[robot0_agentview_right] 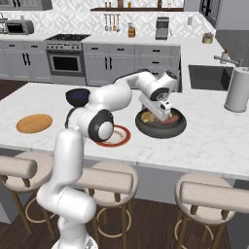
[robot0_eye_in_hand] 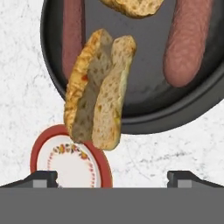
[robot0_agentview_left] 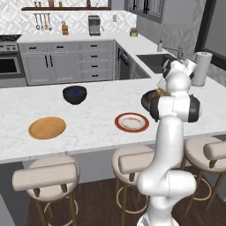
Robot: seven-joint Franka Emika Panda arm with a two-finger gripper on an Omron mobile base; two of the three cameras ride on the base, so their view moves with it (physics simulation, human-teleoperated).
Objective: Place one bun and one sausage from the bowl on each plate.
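My gripper (robot0_eye_in_hand: 114, 177) hangs over the near edge of the wide dark bowl (robot0_eye_in_hand: 144, 87), its fingertips (robot0_eye_in_hand: 41, 177) far apart, so it is open. A split bun (robot0_eye_in_hand: 98, 87) stands upright close to the camera between the fingers, touching neither; it overlaps the bowl's rim and the red-rimmed plate (robot0_eye_in_hand: 72, 162). Two sausages (robot0_eye_in_hand: 188, 43) and a second bun (robot0_eye_in_hand: 133, 6) lie in the bowl. In the right base view the gripper (robot0_agentview_right: 158, 115) is down at the bowl (robot0_agentview_right: 160, 131), beside the red-rimmed plate (robot0_agentview_right: 119, 138). The orange plate (robot0_agentview_left: 47, 127) lies bare at the far left.
A smaller dark blue bowl (robot0_agentview_left: 74, 94) stands behind the plates. A paper towel roll (robot0_agentview_right: 237, 90) and the sink (robot0_agentview_right: 206, 78) are to the right of the bowl. Padded stools (robot0_agentview_left: 46, 174) line the counter's near edge.
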